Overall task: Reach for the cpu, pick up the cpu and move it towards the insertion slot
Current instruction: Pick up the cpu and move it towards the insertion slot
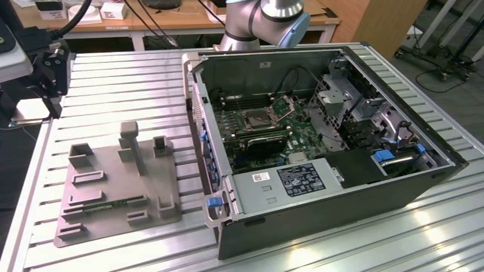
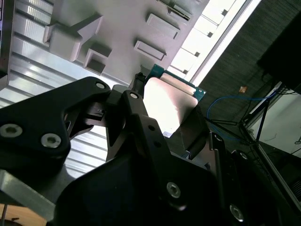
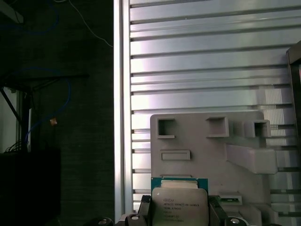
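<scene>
The cpu (image 3: pixel 178 203) is a flat square chip with a silver top and a thin green rim, and it sits between my two black fingers (image 3: pixel 143 210). In the second wrist view the cpu (image 2: pixel 168 101) is clamped edge to edge by my gripper (image 2: pixel 165 117). In the exterior view my gripper (image 1: pixel 51 76) hangs high over the table's far left edge, beyond the grey fixture plate (image 1: pixel 113 181). The insertion slot (image 1: pixel 257 119) lies inside the open computer case, its metal retention plate (image 1: pixel 287 105) hinged up.
The grey fixture plate (image 3: pixel 211 150) has raised blocks and pockets, and a green memory stick (image 1: pixel 113 203) lies in it. The open computer case (image 1: pixel 318 187) stands on the ribbed aluminium table (image 1: pixel 128 90). The table's edge (image 3: pixel 120 94) drops to dark floor.
</scene>
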You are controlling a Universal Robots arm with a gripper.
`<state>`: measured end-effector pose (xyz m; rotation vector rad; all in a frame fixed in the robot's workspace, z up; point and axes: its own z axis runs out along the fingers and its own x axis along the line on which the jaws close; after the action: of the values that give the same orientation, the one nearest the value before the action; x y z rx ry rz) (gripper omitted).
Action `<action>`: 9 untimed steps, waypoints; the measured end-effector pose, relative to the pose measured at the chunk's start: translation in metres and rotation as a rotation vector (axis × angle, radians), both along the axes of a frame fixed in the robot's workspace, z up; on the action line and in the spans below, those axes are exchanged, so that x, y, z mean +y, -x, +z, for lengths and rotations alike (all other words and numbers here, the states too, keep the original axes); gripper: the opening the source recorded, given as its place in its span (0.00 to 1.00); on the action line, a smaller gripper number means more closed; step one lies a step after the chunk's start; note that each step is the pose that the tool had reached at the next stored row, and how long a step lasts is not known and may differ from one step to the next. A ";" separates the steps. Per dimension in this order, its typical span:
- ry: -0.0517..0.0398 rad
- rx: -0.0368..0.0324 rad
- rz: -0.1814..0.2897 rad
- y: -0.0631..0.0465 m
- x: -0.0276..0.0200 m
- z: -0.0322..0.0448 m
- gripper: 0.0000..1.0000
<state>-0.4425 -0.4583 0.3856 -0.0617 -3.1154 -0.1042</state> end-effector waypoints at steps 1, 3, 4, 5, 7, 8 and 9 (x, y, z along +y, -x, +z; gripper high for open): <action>0.0000 0.0000 0.000 0.000 0.0000 0.0000 0.54; -0.0001 -0.0001 0.000 0.000 0.0000 0.0001 0.54; 0.0000 0.0000 0.000 0.000 0.0000 0.0004 0.54; 0.0000 0.0000 0.000 0.000 0.0000 0.0007 0.54; 0.0001 0.0001 0.000 0.000 0.0000 0.0016 0.54; 0.0000 0.0000 0.000 0.000 0.0000 0.0020 0.54; 0.0000 0.0000 0.000 0.000 0.0000 0.0025 0.54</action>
<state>-0.4425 -0.4583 0.3881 -0.0618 -3.1154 -0.1042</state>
